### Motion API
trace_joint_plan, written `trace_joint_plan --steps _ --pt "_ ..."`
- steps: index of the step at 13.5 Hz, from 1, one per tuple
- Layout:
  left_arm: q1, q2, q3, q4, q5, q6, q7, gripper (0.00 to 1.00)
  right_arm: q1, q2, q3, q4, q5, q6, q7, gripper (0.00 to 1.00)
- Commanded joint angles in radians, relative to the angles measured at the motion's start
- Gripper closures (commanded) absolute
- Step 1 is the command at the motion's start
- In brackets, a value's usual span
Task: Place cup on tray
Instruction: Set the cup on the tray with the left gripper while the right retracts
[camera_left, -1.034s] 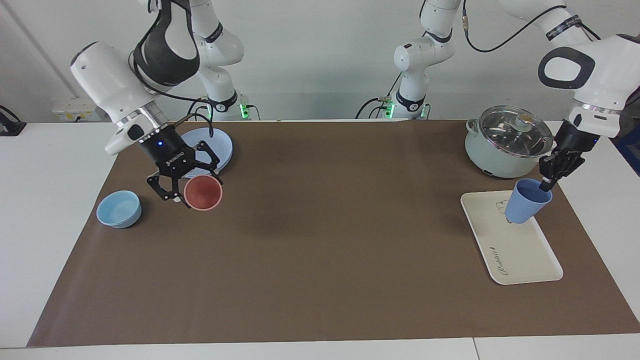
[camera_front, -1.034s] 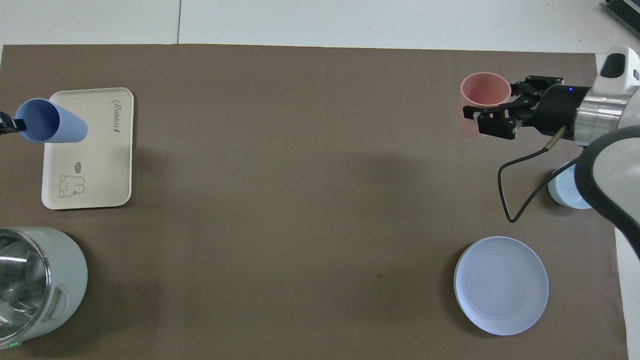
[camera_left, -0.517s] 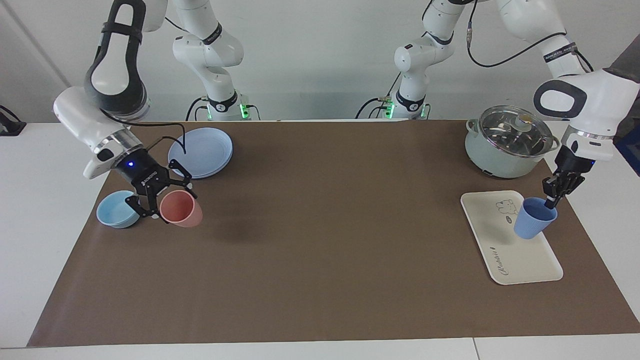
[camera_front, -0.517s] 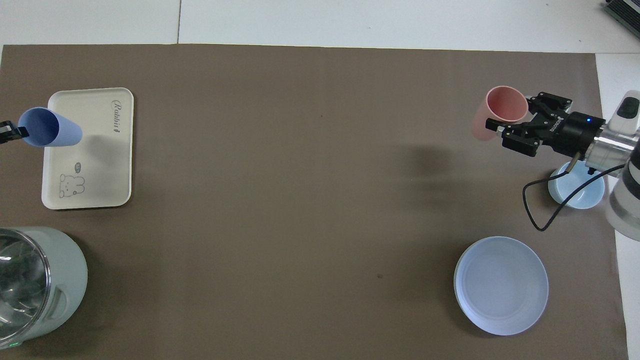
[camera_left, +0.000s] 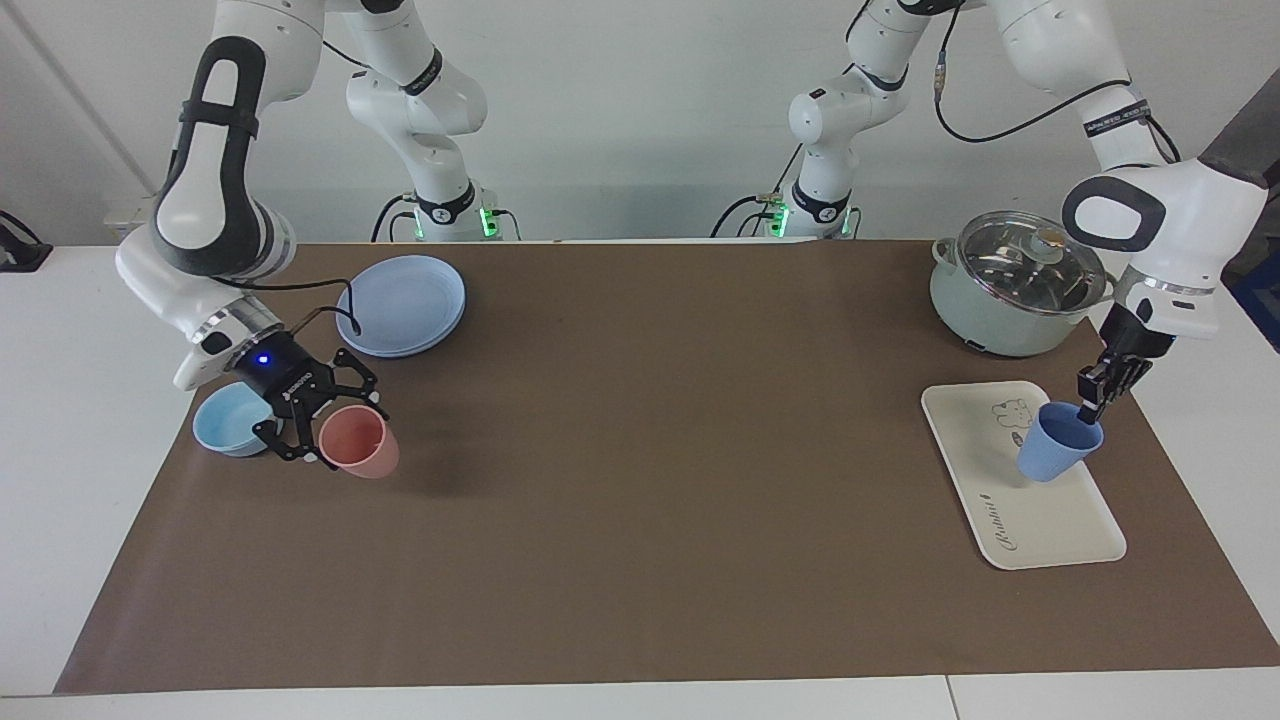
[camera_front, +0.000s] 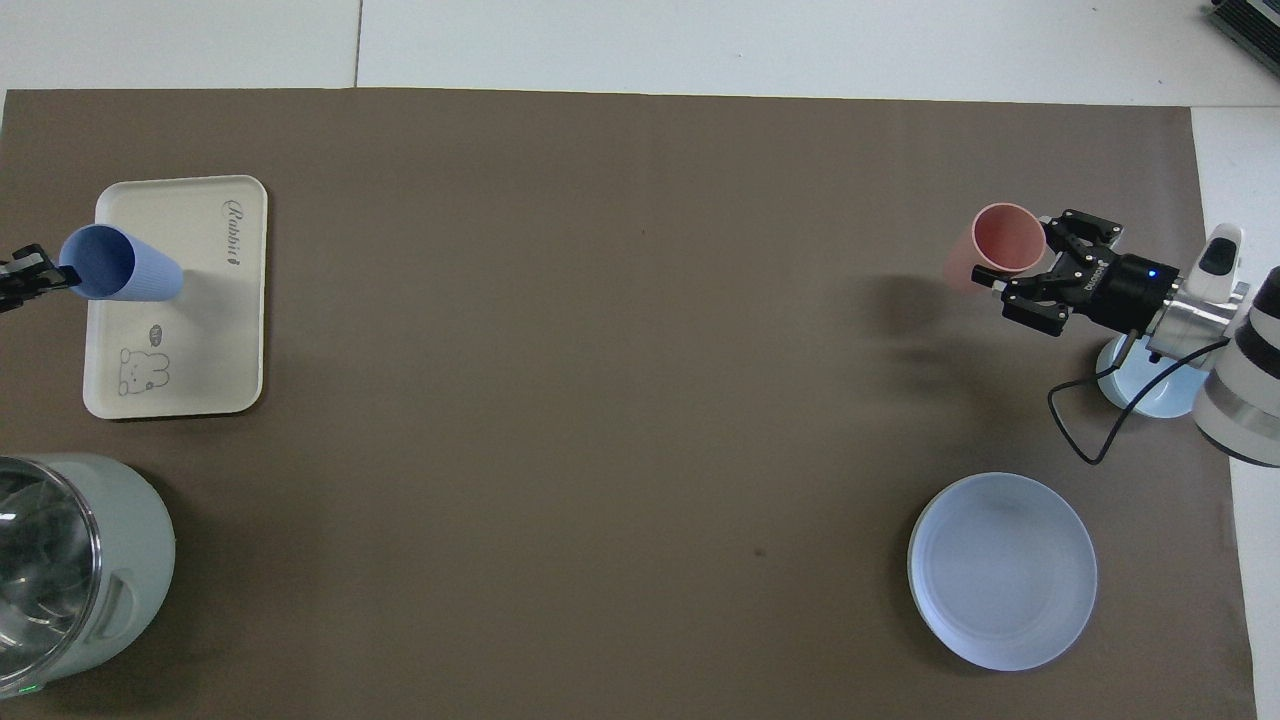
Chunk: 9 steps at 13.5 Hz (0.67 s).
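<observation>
While the right gripper (camera_left: 318, 425) hangs low at the right arm's end of the bench (camera_left: 60, 400), its jaws are spread wide around the sides of a salmon-pink tapered plastic cup (camera_left: 358, 443), which tilts over the brown paper mat (camera_left: 640, 480) just beside a small light blue round bowl (camera_left: 225, 420). That bowl sits on the mat, partly hidden under the gripper's black body. Nearer to the robots than the bowl and the pink cup lies a round pale blue flat plate (camera_left: 402, 291), well apart from the gripper.

Toward the left arm's end of the bench stands a pale green round pot with a glass lid (camera_left: 1015, 283), close to the robots. Farther from the robots than the pot lies the cream-white rectangular flat tray with rounded corners (camera_left: 1040, 520), bearing a small bear drawing and cursive writing. Over the tray, near its edge toward the left arm's end, the small periwinkle-blue tapered plastic tumbler (camera_left: 1055, 443) is tilted, its base low over or touching the tray surface; which one, I cannot tell. The left gripper (camera_left: 1090, 405) comes down from above, its jaws pressed together on the tumbler's rim.
</observation>
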Motion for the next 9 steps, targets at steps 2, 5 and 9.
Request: trace_joint_plan --steps 2,5,9 --pt "0.012 0.016 -0.01 -0.011 0.003 0.03 -0.025 1.0 -0.033 0.085 0.015 0.052 0.036 -0.041 -0.102 1.0" --pt "0.01 0.021 -0.01 -0.008 0.003 0.04 -0.062 1.0 -0.036 0.114 0.015 0.026 0.096 -0.056 -0.19 1.0" --pt "0.01 0.021 -0.01 -0.006 0.003 0.048 -0.065 1.0 -0.039 0.105 0.011 0.001 0.092 -0.053 -0.188 0.0"
